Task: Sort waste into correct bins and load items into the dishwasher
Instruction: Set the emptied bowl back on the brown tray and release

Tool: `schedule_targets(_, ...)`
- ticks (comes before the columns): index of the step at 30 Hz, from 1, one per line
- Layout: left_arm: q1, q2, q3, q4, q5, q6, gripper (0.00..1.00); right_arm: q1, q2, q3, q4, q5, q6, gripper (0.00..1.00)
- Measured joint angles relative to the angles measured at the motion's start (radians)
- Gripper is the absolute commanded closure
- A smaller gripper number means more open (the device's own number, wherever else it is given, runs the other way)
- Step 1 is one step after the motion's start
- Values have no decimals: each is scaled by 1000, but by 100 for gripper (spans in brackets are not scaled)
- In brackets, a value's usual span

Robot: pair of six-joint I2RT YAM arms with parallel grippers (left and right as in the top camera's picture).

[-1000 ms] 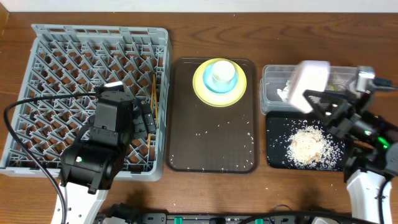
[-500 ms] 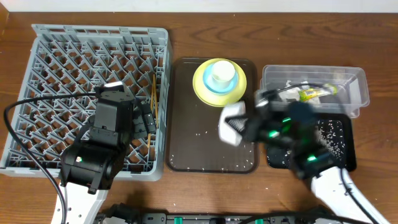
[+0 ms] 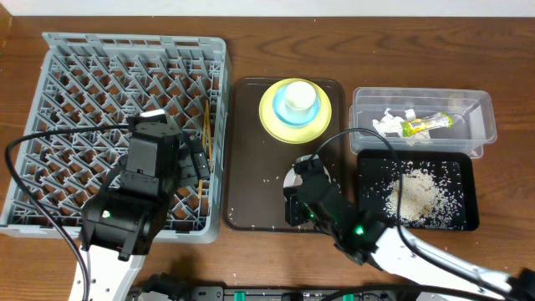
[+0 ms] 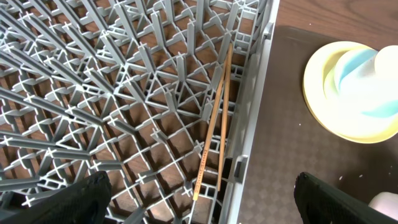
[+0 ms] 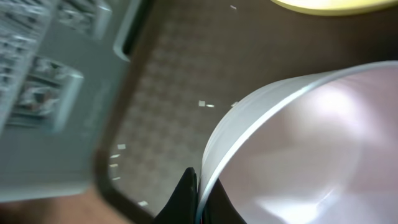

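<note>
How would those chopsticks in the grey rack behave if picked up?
Probably stiff and light: the chopsticks look like thin wood. They might roll, though the rack's pegs seem to pen them in. Lying low in the lattice, likely fiddly to pinch.

Grey plastic rack (image 3: 134,39) on grained wooden desk (image 3: 376,21); wooden chopsticks (image 4: 213,124) inside the rack; beside it, textured brown tray (image 3: 267,188), glossy white bowl (image 5: 298,137).

The white shallow bowl (image 3: 292,176) was mostly hidden overhead by the right gripper (image 3: 299,195), and was blurred and cropped in the right wrist view.
</note>
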Motion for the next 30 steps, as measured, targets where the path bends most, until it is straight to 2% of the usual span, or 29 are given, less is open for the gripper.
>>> schedule_targets(4,0,0,0,0,0,0,5,0,40,0,1,22,-8,99)
schedule_targets(5,0,0,0,0,0,0,5,0,41,2,2,23,-8,95)
schedule_targets(7,0,0,0,0,0,0,5,0,41,9,3,24,-7,83)
schedule_targets(10,0,0,0,0,0,0,5,0,41,25,0,16,-20,58)
schedule_targets(14,0,0,0,0,0,0,5,-3,41,90,-84,-6,-50,43)
schedule_targets(18,0,0,0,-1,0,0,5,-31,41,214,-280,-16,-85,42)
schedule_targets(23,0,0,0,-1,0,0,5,-140,41,383,-554,22,-111,40)
schedule_targets(26,0,0,0,0,0,0,5,-252,36,457,-707,39,-109,41)
schedule_targets(30,0,0,0,0,0,0,5,-430,3,474,-830,48,-88,44)
